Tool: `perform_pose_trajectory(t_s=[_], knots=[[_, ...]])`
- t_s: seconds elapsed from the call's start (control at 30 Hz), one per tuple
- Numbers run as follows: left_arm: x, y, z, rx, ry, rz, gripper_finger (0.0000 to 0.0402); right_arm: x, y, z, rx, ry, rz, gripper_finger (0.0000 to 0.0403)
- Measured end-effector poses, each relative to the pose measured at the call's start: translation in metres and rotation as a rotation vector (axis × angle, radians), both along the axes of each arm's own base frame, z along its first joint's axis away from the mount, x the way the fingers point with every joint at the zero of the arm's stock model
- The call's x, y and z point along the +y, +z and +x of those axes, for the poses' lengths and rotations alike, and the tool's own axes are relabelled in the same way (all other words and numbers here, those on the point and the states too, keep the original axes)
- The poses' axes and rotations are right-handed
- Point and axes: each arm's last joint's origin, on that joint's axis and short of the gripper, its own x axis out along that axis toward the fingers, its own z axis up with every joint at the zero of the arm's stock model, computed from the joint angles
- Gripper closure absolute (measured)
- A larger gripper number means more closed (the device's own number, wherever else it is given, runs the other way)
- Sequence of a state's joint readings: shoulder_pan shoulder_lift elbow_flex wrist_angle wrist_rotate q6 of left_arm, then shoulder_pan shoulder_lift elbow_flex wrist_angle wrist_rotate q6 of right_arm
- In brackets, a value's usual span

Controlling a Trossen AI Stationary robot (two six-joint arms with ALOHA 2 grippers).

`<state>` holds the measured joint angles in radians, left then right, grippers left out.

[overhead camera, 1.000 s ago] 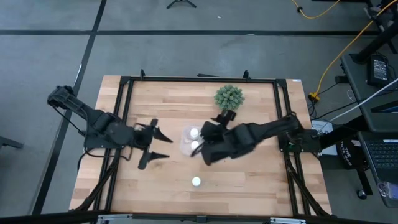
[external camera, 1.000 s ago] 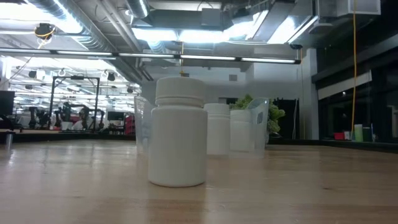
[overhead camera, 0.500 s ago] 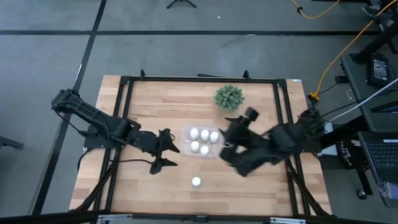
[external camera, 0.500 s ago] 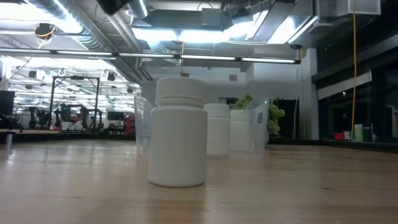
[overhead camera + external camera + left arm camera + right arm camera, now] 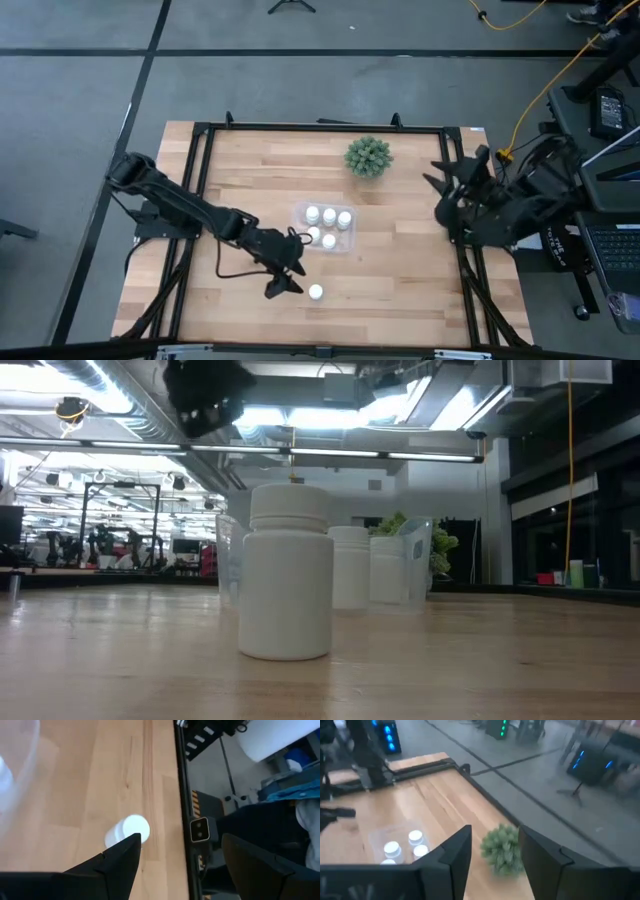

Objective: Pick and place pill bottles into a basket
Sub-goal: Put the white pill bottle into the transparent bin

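The left arm reaches from the table's left edge toward the near middle, and the left gripper (image 5: 287,262) hangs there with its fingers spread wide and nothing between them, just left of the one pill bottle (image 5: 316,292) that stands alone on the bare wood near the front edge. In the left wrist view that lone bottle (image 5: 127,831) shows upright with its round cap toward the camera, partly behind the tip of one dark finger (image 5: 120,855) rather than centred in the gap, so the step in hand looks like the approach to the last pick. To do it well, the gripper should probably shift until the bottle sits midway between the fingers, then come down low enough to close on the body below the cap; a smooth, light cylinder like this is likely to tip or roll if one finger touches first. Just beyond, toward the middle of the table, the basket (image 5: 345,246) holds five bottles (image 5: 329,217) standing close together, so the free room seems to be at its near right part, and the carry is short. The clear wall is hard to see, so the bottle should be lifted well above the rim before crossing. Farther back stands the green plant (image 5: 368,157), apart from the work. The right gripper (image 5: 452,177) waits at the right edge of the table, fingers parted and empty.
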<state>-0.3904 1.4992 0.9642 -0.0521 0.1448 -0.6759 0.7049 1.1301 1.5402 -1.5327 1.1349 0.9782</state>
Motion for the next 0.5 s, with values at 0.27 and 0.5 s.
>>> perform_pose_trajectory(t_s=[0.27,0.5], knots=[[-0.009,-0.026,0.007,0.137,0.052,-0.064,0.0120,-0.007,-0.046,-0.018,-0.183,0.191,0.070,0.0240],[-0.016,-0.068,0.016,0.320,0.124,-0.079,0.0051,-0.001,-0.044,-0.016,-0.261,0.449,0.008,0.0240]])
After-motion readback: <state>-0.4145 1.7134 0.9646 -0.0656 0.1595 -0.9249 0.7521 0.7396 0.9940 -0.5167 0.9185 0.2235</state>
